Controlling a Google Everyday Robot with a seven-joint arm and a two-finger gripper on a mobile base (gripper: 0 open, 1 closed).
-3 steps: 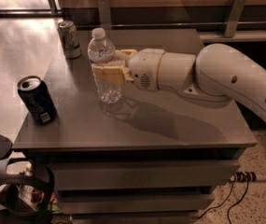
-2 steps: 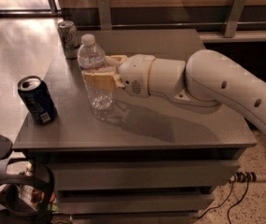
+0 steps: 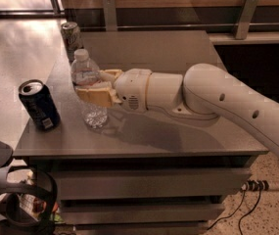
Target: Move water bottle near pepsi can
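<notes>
The water bottle (image 3: 89, 89) is clear with a white cap and stands upright on the grey table (image 3: 178, 136), left of centre. My gripper (image 3: 96, 86) reaches in from the right and is shut on the bottle's middle, one tan finger in front of it and one behind. The pepsi can (image 3: 39, 105), dark navy with a silver top, stands near the table's left front corner, a short gap to the left of the bottle.
A pale silver-green can (image 3: 71, 36) stands at the table's far left corner. My white arm (image 3: 217, 99) crosses the right half of the table. Drawers lie below the tabletop, and a black object (image 3: 11, 199) sits on the floor at lower left.
My gripper has carried the water bottle left and toward the front of the table, closing the gap to the pepsi can. The cans have not moved.
</notes>
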